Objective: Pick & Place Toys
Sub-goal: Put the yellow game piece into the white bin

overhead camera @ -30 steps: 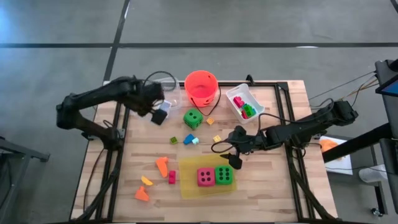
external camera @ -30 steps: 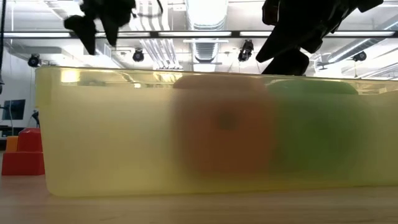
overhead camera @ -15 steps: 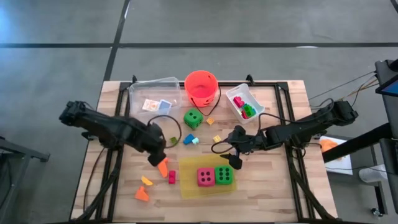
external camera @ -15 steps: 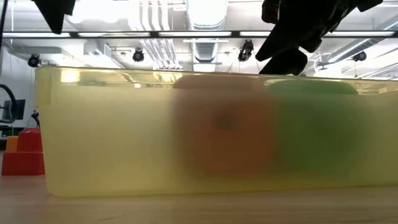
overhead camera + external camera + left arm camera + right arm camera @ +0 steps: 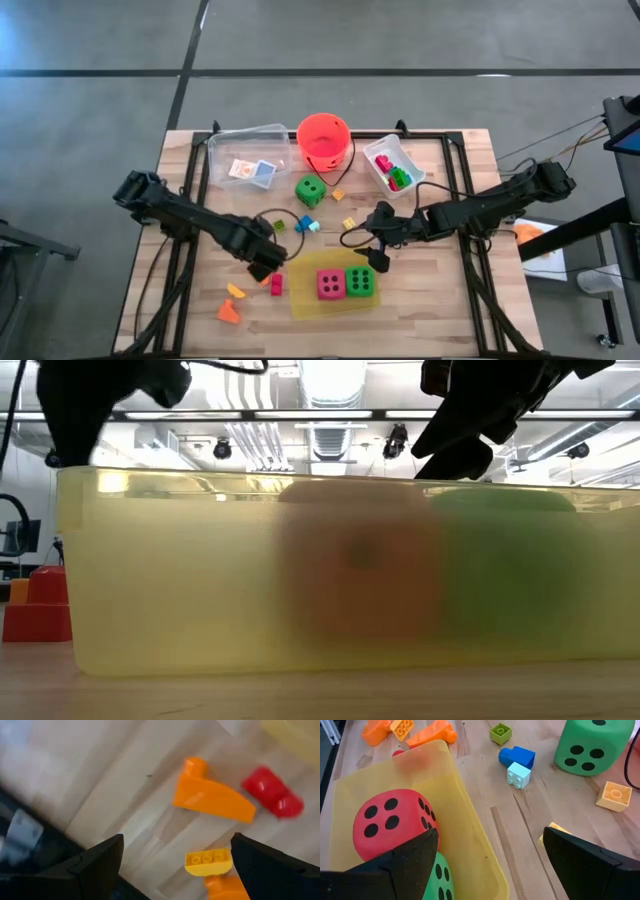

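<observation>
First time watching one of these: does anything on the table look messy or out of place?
Nothing looks broken or spilled. Two dice sit in the yellow tray, but one green die and small bricks like the orange wedge lie loose on the wood.

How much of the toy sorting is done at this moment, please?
Done: pink die and one green die lie in the yellow tray. In hand: nothing; open left gripper hovers over the orange brick. Left: second green die and loose bricks.

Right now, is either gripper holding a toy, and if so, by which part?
Nothing is held. The left gripper hangs open over the orange wedge brick; the right gripper waits open beside the yellow tray.
</observation>
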